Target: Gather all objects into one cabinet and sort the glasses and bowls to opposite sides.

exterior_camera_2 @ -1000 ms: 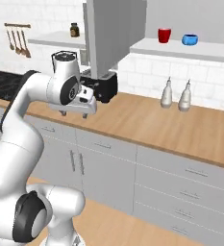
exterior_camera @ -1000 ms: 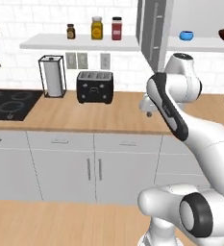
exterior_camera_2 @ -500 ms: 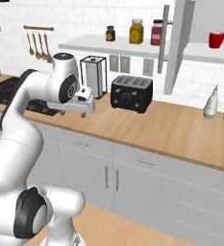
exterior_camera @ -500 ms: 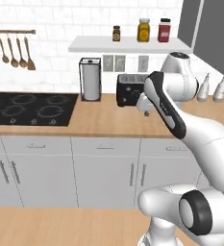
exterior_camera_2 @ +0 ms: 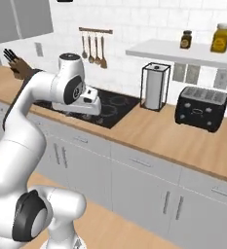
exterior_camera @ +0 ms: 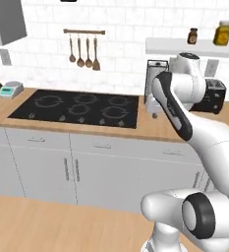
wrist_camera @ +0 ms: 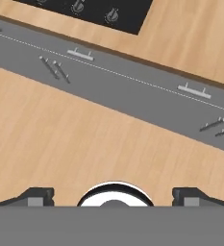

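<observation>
Jaws wide, empty — above floor in front of counter (exterior_camera_2: 149, 133).

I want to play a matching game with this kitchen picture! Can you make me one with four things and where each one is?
Things:
1. toaster
2. paper towel holder
3. hanging utensils
4. spice jars

Places:
A. on the white tiled wall above the stove
B. up on the white shelf
C. on the wooden counter, right end in the right base view
D. on the counter between the stove and the toaster

Pairs: 1-C, 2-D, 3-A, 4-B
</observation>
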Tool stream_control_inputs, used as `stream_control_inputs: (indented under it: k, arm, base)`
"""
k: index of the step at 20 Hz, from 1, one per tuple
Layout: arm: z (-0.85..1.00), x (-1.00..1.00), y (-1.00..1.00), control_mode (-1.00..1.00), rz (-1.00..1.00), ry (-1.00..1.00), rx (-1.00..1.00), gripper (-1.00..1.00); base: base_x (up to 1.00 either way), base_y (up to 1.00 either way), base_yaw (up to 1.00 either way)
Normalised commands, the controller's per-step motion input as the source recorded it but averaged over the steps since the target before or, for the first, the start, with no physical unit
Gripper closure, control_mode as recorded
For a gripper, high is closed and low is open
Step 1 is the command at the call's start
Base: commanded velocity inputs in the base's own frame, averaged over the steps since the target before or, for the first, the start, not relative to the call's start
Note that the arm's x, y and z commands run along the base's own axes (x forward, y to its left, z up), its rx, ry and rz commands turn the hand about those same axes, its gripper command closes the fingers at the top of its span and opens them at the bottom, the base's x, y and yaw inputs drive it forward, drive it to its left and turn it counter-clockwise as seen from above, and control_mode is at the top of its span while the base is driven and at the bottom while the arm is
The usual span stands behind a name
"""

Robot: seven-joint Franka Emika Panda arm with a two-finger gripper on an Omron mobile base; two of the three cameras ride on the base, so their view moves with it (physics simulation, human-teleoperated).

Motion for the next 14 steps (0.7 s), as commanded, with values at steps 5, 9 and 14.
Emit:
stream_control_inputs:
  k: [5,9,14]
  arm:
    - [0.0,0.0,0.0,1.0,0.0,0.0,0.0,-1.0]
    - [0.0,0.0,0.0,1.0,0.0,0.0,0.0,-1.0]
    - [0.0,0.0,0.0,1.0,0.0,0.0,0.0,-1.0]
  base:
    - [0.0,1.0,0.44]
    - [0.22,1.0,0.21]
    - [0.18,1.0,0.25]
